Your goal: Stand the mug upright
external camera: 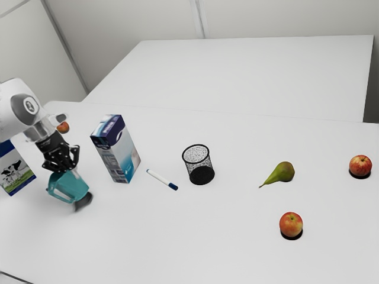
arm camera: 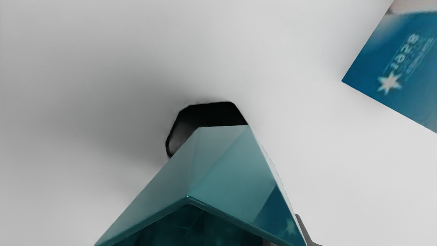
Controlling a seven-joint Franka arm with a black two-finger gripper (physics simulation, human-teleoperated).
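So we're looking at the teal mug (external camera: 70, 187), which is sitting at the exterior view's left and leaning hard, its opening tipping toward the far left and its base pointing toward the near right. Our gripper (external camera: 64, 169) is pinching it by the wall at the rim, as far as we're reading it. We aren't able to tell if the base is touching the white table (external camera: 237, 248).

Progress-wise, we're seeing the grip sorted but the mug isn't standing upright. We're guessing what's left is swinging the base flat under it, setting it down and letting go.

The exterior view is giving us the handle (external camera: 52, 192) on the mug's left, plus a dark shadow (external camera: 83, 202) by the base. The wrist view is letting us peek into the opening (arm camera: 194, 227), with a grey finger (arm camera: 304, 233) sitting against the outside wall.

Moving outward, a blue-and-white carton (external camera: 116, 149) is standing to the right and a bit farther, and a cow-print milk carton (external camera: 16, 170) is standing left. Farther right we're spotting a marker (external camera: 161, 179), a mesh pencil cup (external camera: 199, 164) and a green pear (external camera: 280, 173).
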